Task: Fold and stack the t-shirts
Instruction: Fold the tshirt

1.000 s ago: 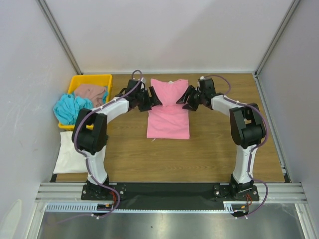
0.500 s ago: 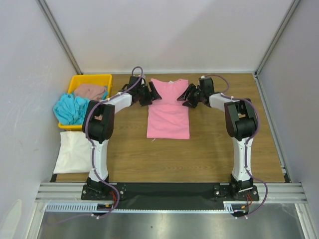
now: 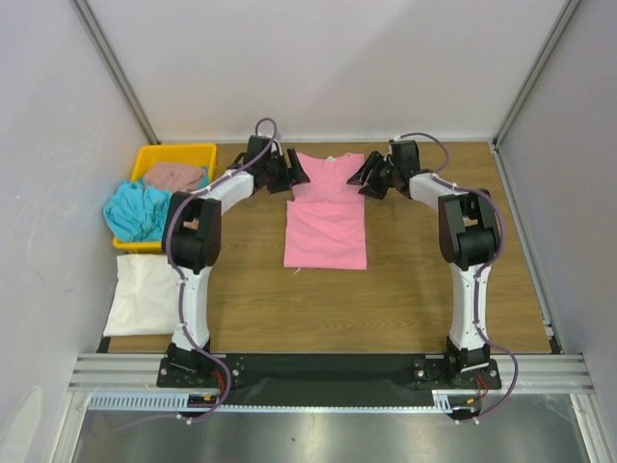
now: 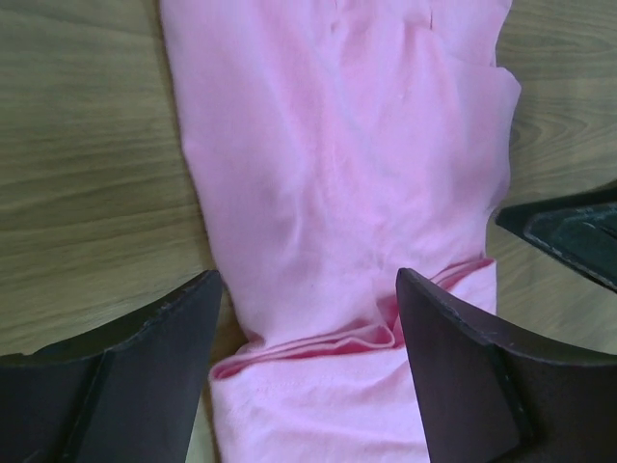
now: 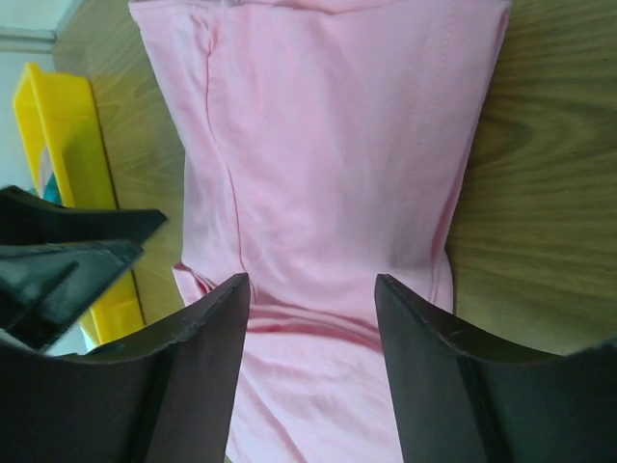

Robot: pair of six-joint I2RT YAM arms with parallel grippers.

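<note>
A bright pink t-shirt [image 3: 326, 217] lies flat mid-table, folded into a long strip with its collar at the far end. My left gripper [image 3: 295, 172] is at the shirt's upper left edge and stands open. In the left wrist view its gripper [image 4: 307, 282] has the fingers either side of a sleeve fold in the pink t-shirt [image 4: 337, 174], gripping nothing. My right gripper [image 3: 363, 177] mirrors it at the upper right edge, open too. The right wrist view shows its gripper [image 5: 310, 282] over the pink t-shirt [image 5: 328, 145]. A cream-white t-shirt [image 3: 143, 292] lies folded at the left.
A yellow tray [image 3: 179, 152] stands at the back left, holding a dusty brown-pink t-shirt [image 3: 175, 177]; a turquoise t-shirt [image 3: 135, 210] spills over its left edge. The yellow tray [image 5: 66, 145] also shows in the right wrist view. Grey walls close in the table on three sides.
Both grippers have slid toward the far end of the table along the pink t-shirt's sides, ending nearer its collar. The shirt itself has not shifted.
</note>
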